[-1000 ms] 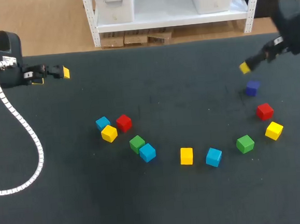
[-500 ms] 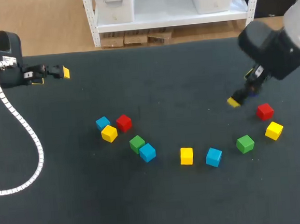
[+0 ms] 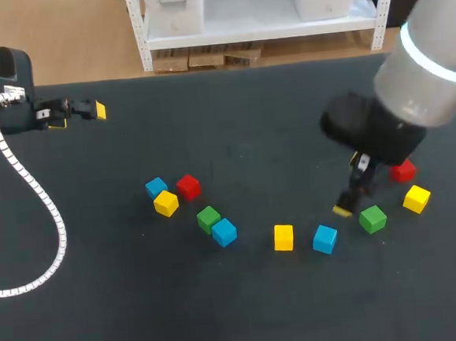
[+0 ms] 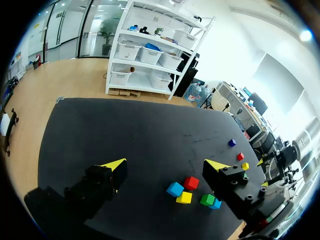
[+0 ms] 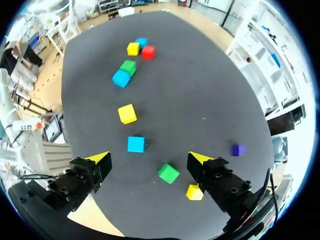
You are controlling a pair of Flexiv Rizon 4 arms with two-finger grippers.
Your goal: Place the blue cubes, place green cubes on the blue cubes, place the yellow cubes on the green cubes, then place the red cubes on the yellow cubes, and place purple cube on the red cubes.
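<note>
You are looking down on a dark table (image 3: 271,112) where small, plain, solid-coloured cubes are lying singly in a loose arc, none stacked on another. Your right arm (image 3: 422,76) is hanging over the table's right half. Its right gripper (image 5: 149,159) is standing wide open with nothing held. The right blue cube (image 3: 325,239) is sitting just ahead of it and the right green cube (image 3: 372,219) is lying near it. Your left arm (image 3: 13,100) is resting at the far left edge, well apart from every cube, and its left gripper (image 4: 166,164) is also spread open and gripping nothing. At the arc's left end the left blue cube (image 3: 157,187), left red cube (image 3: 187,187) and left yellow cube (image 3: 166,203) are clustering close together. The left green cube (image 3: 209,218) is sitting just beside the mid blue cube (image 3: 224,232), and the mid yellow cube (image 3: 284,237) is lying near the right blue cube. At the right end the right yellow cube (image 3: 417,198) is showing whole, while the right red cube (image 3: 404,171) is peeking out from behind the arm. The purple cube (image 5: 238,149) is showing in the wrist views only, lying alone and apart from the rest.
</note>
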